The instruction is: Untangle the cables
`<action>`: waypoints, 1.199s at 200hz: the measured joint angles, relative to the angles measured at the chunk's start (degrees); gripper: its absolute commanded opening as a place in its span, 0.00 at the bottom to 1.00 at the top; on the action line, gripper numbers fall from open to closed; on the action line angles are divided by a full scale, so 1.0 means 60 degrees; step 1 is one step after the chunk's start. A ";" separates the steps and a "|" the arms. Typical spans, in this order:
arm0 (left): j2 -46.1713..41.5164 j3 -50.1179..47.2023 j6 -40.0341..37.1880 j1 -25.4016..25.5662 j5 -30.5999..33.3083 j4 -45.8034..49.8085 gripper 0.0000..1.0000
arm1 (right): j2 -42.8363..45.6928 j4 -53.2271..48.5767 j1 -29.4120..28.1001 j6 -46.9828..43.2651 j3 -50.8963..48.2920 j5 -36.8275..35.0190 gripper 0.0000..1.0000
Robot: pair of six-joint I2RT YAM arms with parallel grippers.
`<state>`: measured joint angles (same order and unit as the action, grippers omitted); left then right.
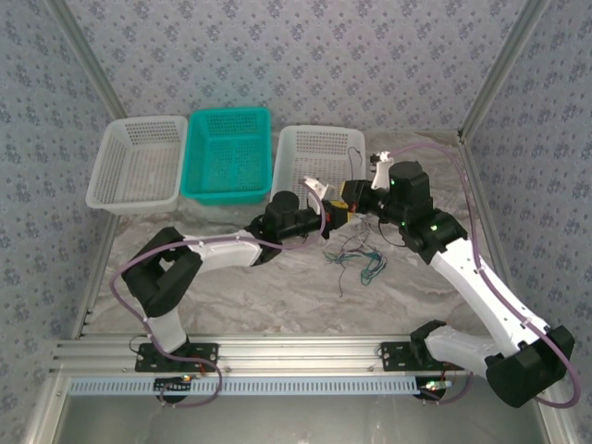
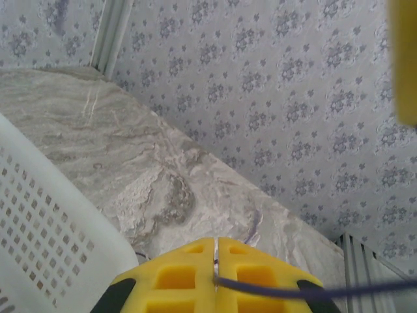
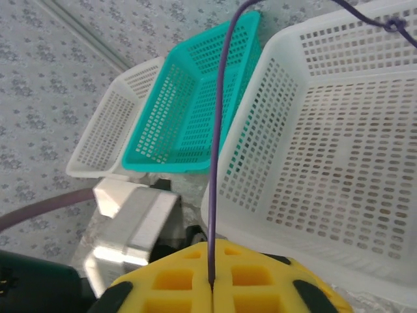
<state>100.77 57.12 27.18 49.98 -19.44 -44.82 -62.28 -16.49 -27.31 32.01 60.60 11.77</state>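
Both jaws pinched shut on purple cable above a tangle of hair-thin cables.

From above: loose heap of cables (image 1: 363, 254) in purple, teal and pale cream on the tabletop (image 1: 231, 287), just on the near side of a white basket (image 1: 280, 162). Left jaws and right jaws close together over the heap's far edge.
Left wrist: left jaws fully closed, with a purple cable (image 2: 313, 290) caught in the seam and running straight off to the right.
Right wrist: right jaws also closed, with a purple cable (image 3: 220, 130) rising from the seam across the basket (image 3: 339, 163) towards a small knot (image 3: 391, 25). Cannot tell whether one and the same strand.
Likely handling: near weightless, limp and slippery, easy to snag or snap. Best taken near a free end or just beside a knot, and drawn out gently rather than yanked.
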 measured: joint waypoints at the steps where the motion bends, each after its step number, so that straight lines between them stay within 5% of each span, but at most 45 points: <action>1: -0.0004 0.0000 0.0004 0.0000 0.0000 0.0000 0.00 | 0.0004 -0.0007 0.0000 0.0025 -0.0007 -0.0029 0.33; 10: -0.0047 0.0033 0.0098 -0.0004 0.0004 0.0018 0.00 | 0.0025 -0.0007 0.0000 -0.0062 -0.0087 -0.0211 0.51; 22: -0.0171 0.0044 0.0215 -0.0004 0.0036 0.0098 0.00 | 0.0087 -0.0029 0.0004 -0.0113 -0.0306 -0.0495 0.56; 39: -0.0404 0.0044 0.0379 0.0000 0.0113 0.0237 0.00 | 0.0324 -0.0011 0.0018 -0.0240 -0.0871 -0.0885 0.78; 114: -0.0565 0.0393 0.0929 0.0047 0.0251 0.0991 0.00 | 0.2980 0.0171 0.0510 -0.0047 -0.3727 -0.2040 0.86; 142: -0.0565 0.0404 0.1177 0.0051 0.0200 0.0933 0.00 | 0.3472 0.0936 0.0546 -0.0029 -0.4845 -0.1239 1.00; 204: -0.0565 0.0528 0.1421 0.0040 -0.0036 0.0940 0.00 | 0.2820 0.3158 0.0466 -0.0353 -0.5198 -0.0102 0.98; 221: -0.0565 0.0539 0.1494 -0.0018 -0.0098 0.0940 0.00 | 0.2346 0.3446 0.0466 -0.0659 -0.5180 -0.0138 0.87; 240: -0.0568 0.0619 0.1563 -0.0004 -0.0197 0.0940 0.00 | 0.1683 0.3665 0.0466 -0.0878 -0.5111 -0.0138 0.58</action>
<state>97.36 60.84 36.56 49.95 -20.62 -39.18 -52.18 5.50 -24.51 26.74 29.93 10.94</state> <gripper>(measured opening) 0.042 0.744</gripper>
